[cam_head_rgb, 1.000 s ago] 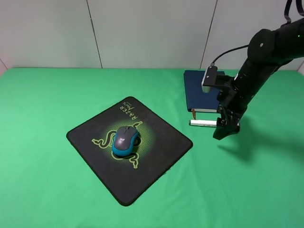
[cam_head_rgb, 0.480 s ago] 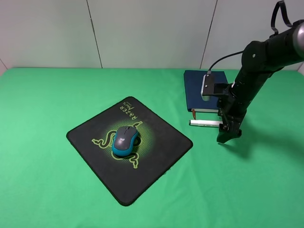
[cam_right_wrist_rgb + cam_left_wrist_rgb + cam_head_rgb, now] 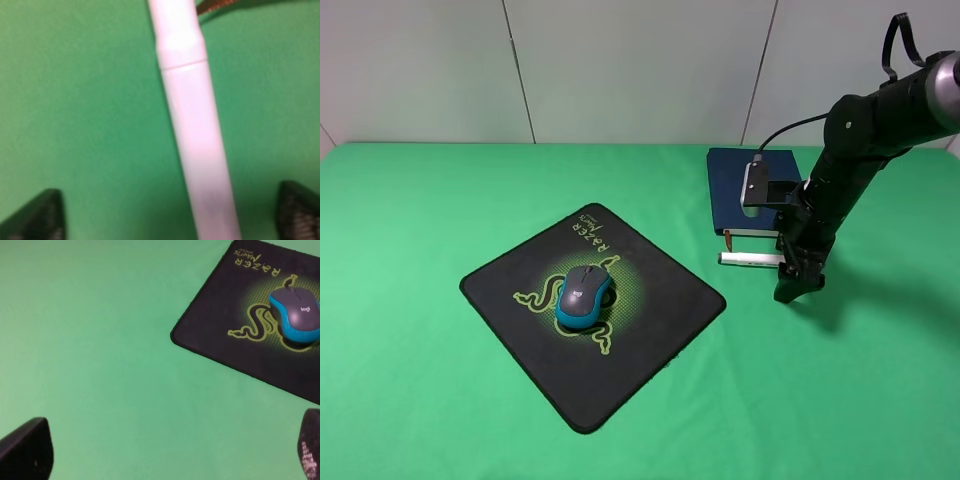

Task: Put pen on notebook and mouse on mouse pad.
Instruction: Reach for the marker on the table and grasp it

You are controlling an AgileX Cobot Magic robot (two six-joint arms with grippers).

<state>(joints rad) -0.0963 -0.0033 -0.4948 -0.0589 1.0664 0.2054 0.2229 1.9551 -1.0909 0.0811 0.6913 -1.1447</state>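
The white pen (image 3: 748,258) lies on the green cloth just in front of the navy notebook (image 3: 745,188). My right gripper (image 3: 798,274) stands low over the pen's right end, open, with one fingertip on each side of the pen (image 3: 192,115) in the right wrist view. The grey and teal mouse (image 3: 583,296) rests in the middle of the black mouse pad (image 3: 650,320). My left gripper (image 3: 165,452) is open over bare cloth, with the mouse (image 3: 297,314) and the mouse pad (image 3: 225,310) ahead of it; it does not show in the exterior view.
The notebook's orange ribbon bookmark (image 3: 727,241) hangs off its front edge next to the pen's left end. Green cloth covers the whole table (image 3: 440,200), with a white panelled wall behind.
My right gripper has come down and shifted slightly over the pen's right end. The pen, notebook, mouse and mouse pad have not moved.
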